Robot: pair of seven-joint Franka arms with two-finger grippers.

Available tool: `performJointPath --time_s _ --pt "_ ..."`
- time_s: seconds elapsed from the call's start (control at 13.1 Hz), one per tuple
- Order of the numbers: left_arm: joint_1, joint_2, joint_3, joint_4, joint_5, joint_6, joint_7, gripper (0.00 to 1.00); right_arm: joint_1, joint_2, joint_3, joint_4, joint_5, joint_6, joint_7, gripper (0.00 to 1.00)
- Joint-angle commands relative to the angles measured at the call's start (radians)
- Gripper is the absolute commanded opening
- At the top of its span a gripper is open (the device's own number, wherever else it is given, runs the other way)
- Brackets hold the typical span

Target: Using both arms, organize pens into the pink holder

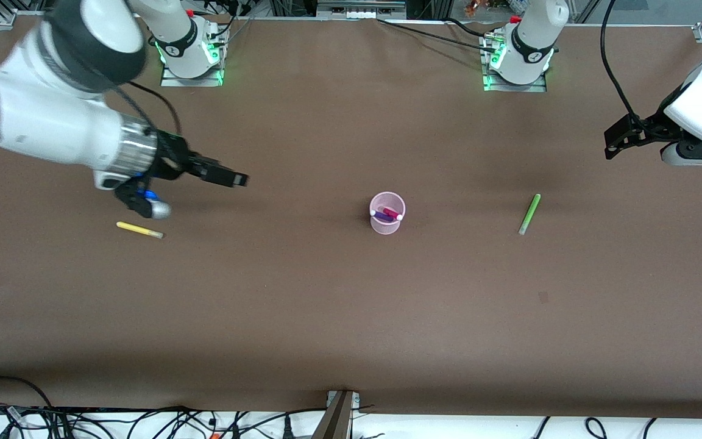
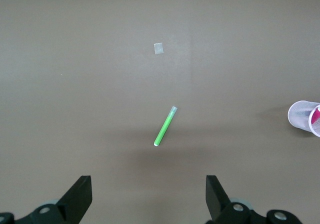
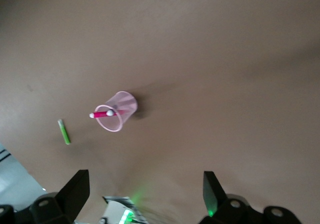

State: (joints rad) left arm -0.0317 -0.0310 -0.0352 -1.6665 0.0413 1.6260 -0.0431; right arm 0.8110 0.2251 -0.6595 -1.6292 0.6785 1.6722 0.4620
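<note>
The pink holder (image 1: 387,213) stands upright mid-table with the magenta pen (image 1: 392,213) and the dark purple pen (image 1: 382,217) in it. The yellow pen (image 1: 139,230) lies flat toward the right arm's end of the table. The green pen (image 1: 529,214) lies flat toward the left arm's end. My right gripper (image 1: 229,177) is open and empty, up over the table between the yellow pen and the holder. My left gripper (image 1: 616,140) is open and empty, up over the table's left-arm end. The left wrist view shows the green pen (image 2: 165,126) and the holder (image 2: 305,116); the right wrist view shows the holder (image 3: 117,111).
A small pale patch (image 1: 543,297) marks the brown table nearer the front camera than the green pen. The arm bases (image 1: 189,49) stand at the table's robot edge. Cables (image 1: 144,421) run along the front edge.
</note>
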Motion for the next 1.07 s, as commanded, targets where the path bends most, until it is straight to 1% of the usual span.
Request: performJointPath --time_s 0.0,0.15,0.31,0.38,0.53,0.61,0.69,0.76,0.84,0.99 --pt "-0.002 0.009 0.001 0.027 -0.006 -0.029 0.017 1.0 0.011 -0.104 -0.051 -0.078 -0.138 -0.035 -0.173 1.0" --pt "-0.002 0.013 0.001 0.03 -0.005 -0.031 0.017 1.0 0.014 -0.148 -0.051 -0.087 -0.268 -0.04 -0.206 1.0" --pt "-0.004 0.013 0.001 0.03 -0.003 -0.031 0.017 1.0 0.001 -0.179 -0.014 -0.086 -0.403 -0.045 -0.253 1.0" --pt "-0.004 0.013 0.001 0.03 -0.003 -0.031 0.017 1.0 -0.053 -0.193 0.041 -0.086 -0.459 -0.045 -0.288 1.0" --pt "-0.004 0.013 0.001 0.03 -0.003 -0.031 0.017 1.0 -0.169 -0.21 0.186 -0.081 -0.574 -0.045 -0.325 1.0" --pt "-0.004 0.013 0.001 0.03 -0.003 -0.031 0.017 1.0 -0.214 -0.213 0.237 -0.078 -0.609 -0.045 -0.326 1.0" --pt "-0.002 0.013 0.001 0.03 -0.003 -0.031 0.017 1.0 -0.26 -0.214 0.283 -0.077 -0.631 -0.045 -0.333 1.0" --pt "-0.002 0.013 0.001 0.03 -0.003 -0.031 0.017 1.0 -0.315 -0.22 0.349 -0.077 -0.664 -0.043 -0.345 1.0" --pt "-0.002 0.013 0.001 0.03 -0.003 -0.031 0.017 1.0 -0.396 -0.23 0.433 -0.077 -0.689 -0.042 -0.359 1.0" --pt "-0.002 0.013 0.001 0.03 -0.003 -0.031 0.017 1.0 -0.551 -0.233 0.585 -0.074 -0.694 -0.042 -0.365 1.0"
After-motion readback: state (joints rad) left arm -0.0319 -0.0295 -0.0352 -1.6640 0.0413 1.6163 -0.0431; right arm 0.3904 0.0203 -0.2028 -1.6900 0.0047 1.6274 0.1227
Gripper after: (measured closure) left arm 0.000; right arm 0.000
